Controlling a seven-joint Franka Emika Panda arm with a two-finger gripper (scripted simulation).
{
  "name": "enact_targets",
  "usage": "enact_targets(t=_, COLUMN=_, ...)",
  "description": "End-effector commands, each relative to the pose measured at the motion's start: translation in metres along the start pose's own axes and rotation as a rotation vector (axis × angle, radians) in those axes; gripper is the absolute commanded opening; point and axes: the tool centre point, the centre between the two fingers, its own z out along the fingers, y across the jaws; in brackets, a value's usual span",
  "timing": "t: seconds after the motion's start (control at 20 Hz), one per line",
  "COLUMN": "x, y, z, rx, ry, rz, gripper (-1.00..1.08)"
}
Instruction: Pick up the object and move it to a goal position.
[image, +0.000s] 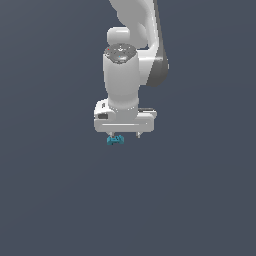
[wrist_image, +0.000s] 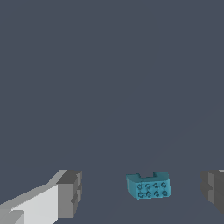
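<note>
Claw fingers cropped, straddling object

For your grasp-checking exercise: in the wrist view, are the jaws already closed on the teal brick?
No. The teal studded brick sits between the spread jaws of the gripper, gaps on both sides.

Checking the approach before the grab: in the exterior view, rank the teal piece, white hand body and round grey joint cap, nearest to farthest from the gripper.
1. Teal piece, just under the gripper, toward the exterior view's left.
2. White hand body, directly above the fingertips.
3. Round grey joint cap, higher up the arm.
</note>
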Motion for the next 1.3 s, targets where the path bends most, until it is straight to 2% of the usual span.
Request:
enact_targets(t=0.0, x=0.0, y=0.0, z=0.0, rx=0.0, ry=0.0, rz=0.0, gripper=1.0)
enact_targets(t=0.45, x=0.005, y=0.035, z=-0.016, rx=-0.032, ry=0.021, rz=0.017, gripper=1.0)
enact_targets(t=0.85, x=0.003, y=0.034, z=-0.012, rx=-0.029, ry=0.019, rz=0.043, gripper=1.0)
enact_targets(t=1.25, x=-0.005, y=0.034, z=0.003, rx=-0.019, ry=0.01, rz=0.169, gripper=1.0)
